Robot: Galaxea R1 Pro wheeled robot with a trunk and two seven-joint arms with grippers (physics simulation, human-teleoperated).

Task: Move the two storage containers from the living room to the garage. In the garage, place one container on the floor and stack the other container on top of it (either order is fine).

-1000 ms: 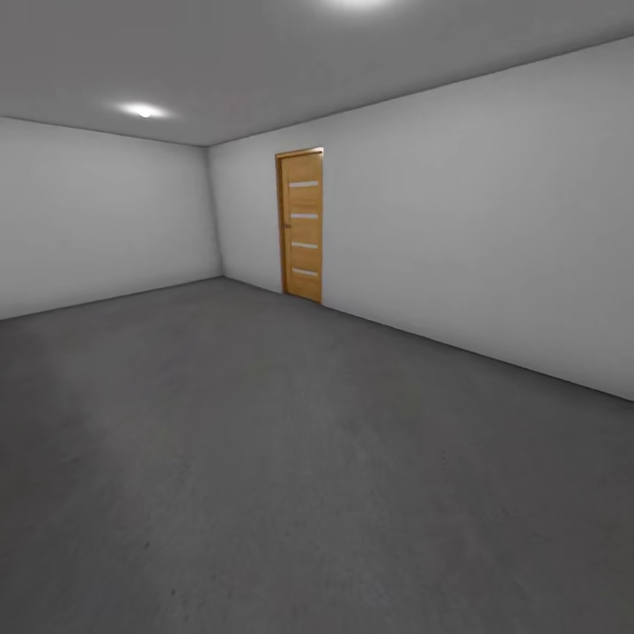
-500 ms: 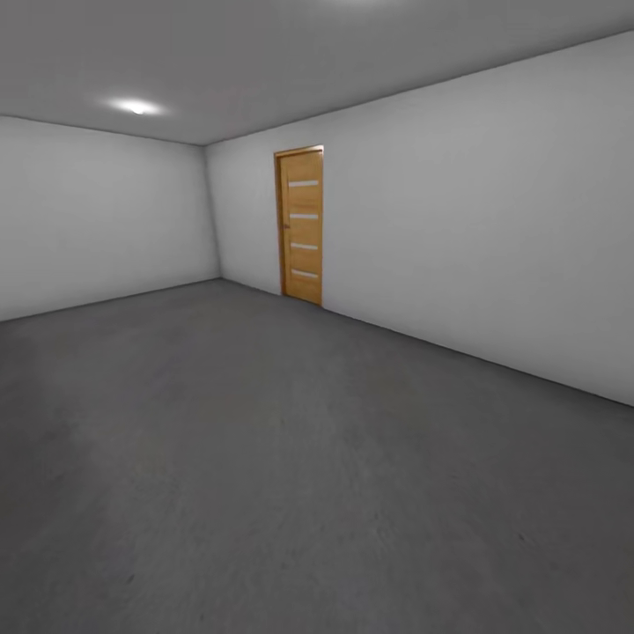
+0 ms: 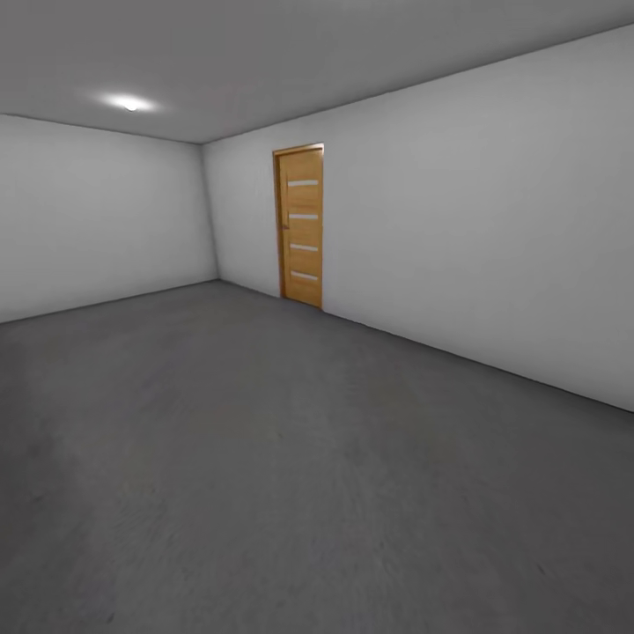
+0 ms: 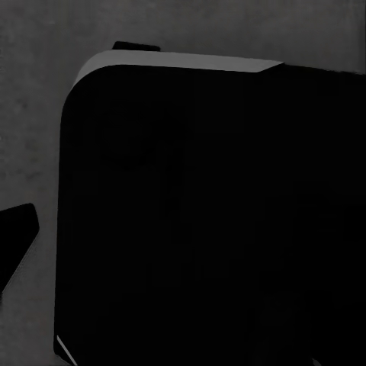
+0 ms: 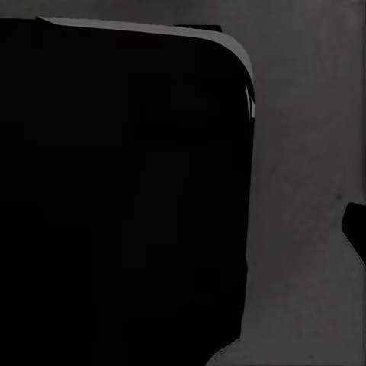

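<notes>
**Bare garage ahead, end effectors unreadable**

Here's the head view: a bare room with plain white walls (image 3: 493, 220), a grey ceiling (image 3: 291, 53) and a dark grey, rough, concrete-like floor (image 3: 264, 458) spreading across the whole lower half. That's the garage. 1 round ceiling light (image 3: 130, 103) glows up at the left. Set in the right-hand wall, near the far corner, stands a narrow honey-coloured wooden door (image 3: 301, 225), upright and closed, with 4 pale horizontal slots down its face. Its foot meets the floor right where the wall does.

Over to the left wrist view: a large black rounded-corner body (image 4: 206, 213), with a thin grey edge catching light along one side, blocks most of the picture, and the same dark grey floor (image 4: 38, 99) shows past it. A small black piece pokes in at the frame edge; whether that end effector is released or clenched, I cannot tell.

Right wrist view, same story: a black rounded body (image 5: 122, 191) over grey floor (image 5: 305, 175), and again I cannot tell the end effector's state.
</notes>
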